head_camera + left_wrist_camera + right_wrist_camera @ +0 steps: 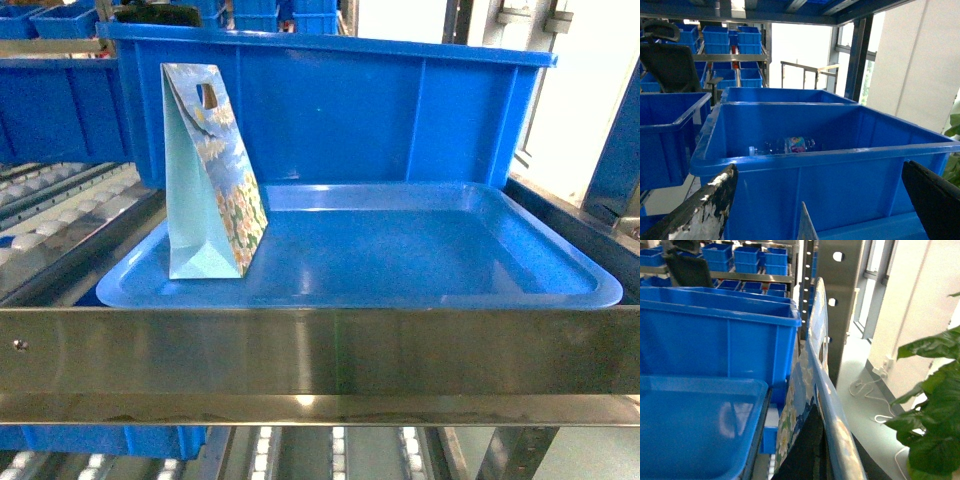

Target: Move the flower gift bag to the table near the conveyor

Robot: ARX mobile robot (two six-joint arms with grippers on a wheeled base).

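The flower gift bag (212,180) stands upright at the left end of the blue tray (420,285), which sits on the conveyor (300,350) behind its steel front rail. The bag's narrow pale side faces me and the cut-out handle is at the top. The bench it has to go to is not in any view.

I judge the step in hand to be the pick. To do it well I should come straight down over the top fold and close across the thin direction near the handle, not on the flared base. A bag this light will probably tip or slide on the glossy tray if I nudge it sideways. I should lift it clear of the tray lip and the rail before swinging away.

My left gripper (818,167) is spread wide and holds nothing. Its worn finger is low on the left and its dark one low on the right. A pale pointed tip (805,222) rises between them, probably the bag's top edge, and I cannot tell if anything touches it. Ahead is the big blue bin (840,125) with a bottle (785,145) lying inside.

The right wrist view shows a flowered glossy sheet (815,390) running up close against the lens, beside a dark shape (805,450). I cannot tell whether my right gripper is clamped on it or loose
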